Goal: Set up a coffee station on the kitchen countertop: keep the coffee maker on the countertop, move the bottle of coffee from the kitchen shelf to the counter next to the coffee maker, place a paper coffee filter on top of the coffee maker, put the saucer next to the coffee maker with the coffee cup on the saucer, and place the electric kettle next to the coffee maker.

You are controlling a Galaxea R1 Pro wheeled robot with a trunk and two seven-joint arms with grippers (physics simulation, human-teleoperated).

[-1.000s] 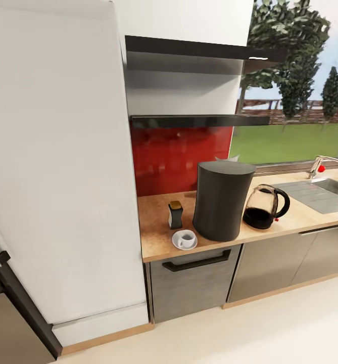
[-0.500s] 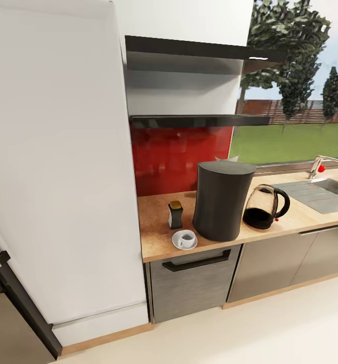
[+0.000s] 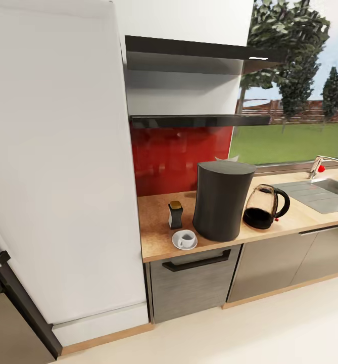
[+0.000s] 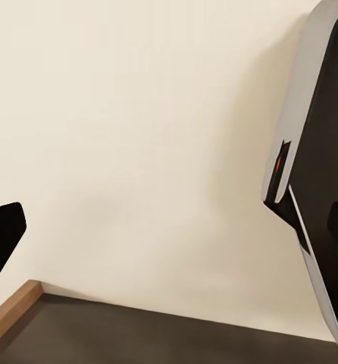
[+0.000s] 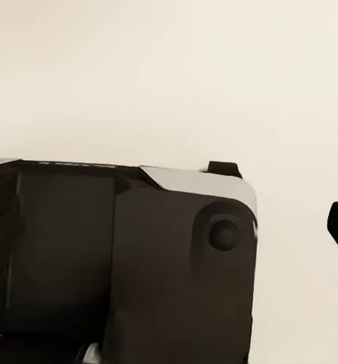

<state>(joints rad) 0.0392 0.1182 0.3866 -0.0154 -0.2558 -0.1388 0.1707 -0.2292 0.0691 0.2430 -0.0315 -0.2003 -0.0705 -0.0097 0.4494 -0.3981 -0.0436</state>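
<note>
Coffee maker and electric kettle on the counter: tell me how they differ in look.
The coffee maker is a tall, opaque dark grey cylinder; the electric kettle is much lower and round-bellied. The coffee maker's body is solid and plain, while the kettle is see-through tinted glass. The kettle has a black loop handle at its side; the coffee maker shows none. Both stand upright on the kitchen countertop, side by side.
</note>
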